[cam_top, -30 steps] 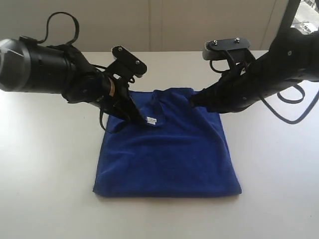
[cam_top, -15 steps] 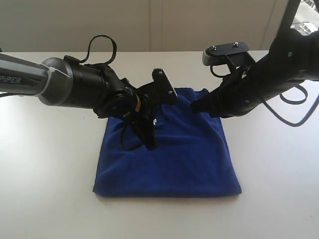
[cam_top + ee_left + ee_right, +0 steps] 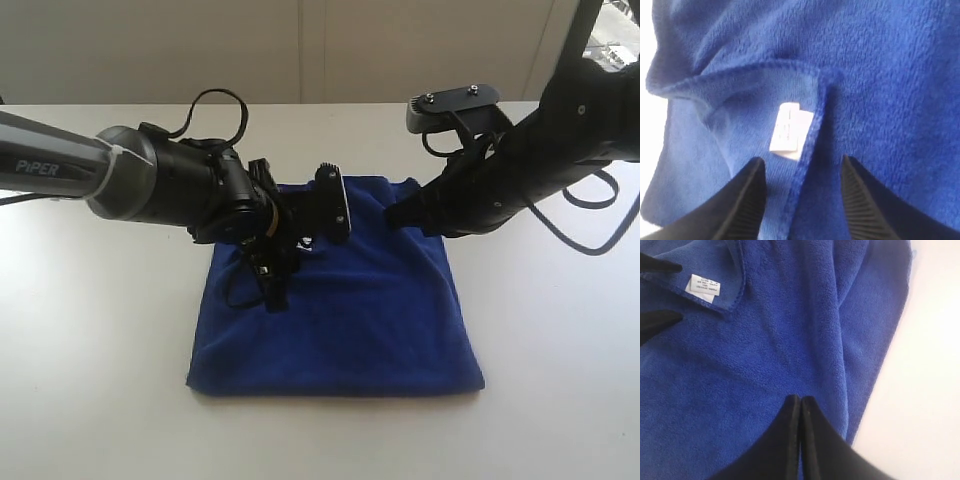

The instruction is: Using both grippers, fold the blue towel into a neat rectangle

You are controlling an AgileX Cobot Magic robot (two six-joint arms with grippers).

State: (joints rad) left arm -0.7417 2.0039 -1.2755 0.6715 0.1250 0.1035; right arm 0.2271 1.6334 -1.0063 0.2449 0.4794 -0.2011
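Lying on the desk (image 3: 100, 400), the blue towel (image 3: 340, 320) is already folded to a rough rectangle, but its far edge is left untidy. The fingers (image 3: 747, 195) of the left gripper (image 3: 802, 165) are held apart around the corner with the white label (image 3: 790, 127). Those of the right gripper (image 3: 801, 405) are pressed together over the cloth.

Towel (image 3: 340, 320) lies flat on the tabletop (image 3: 90, 400), mid-frame. Left gripper (image 3: 272, 293) is over the towel's upper-left part, its arm coming in from frame left. The label (image 3: 790, 131) lies just ahead of its tips, and a towel hem runs between them. Right gripper (image 3: 393, 212) is over the towel's upper-right part, near the top edge, its arm coming in from frame right. The two grippers are apart.
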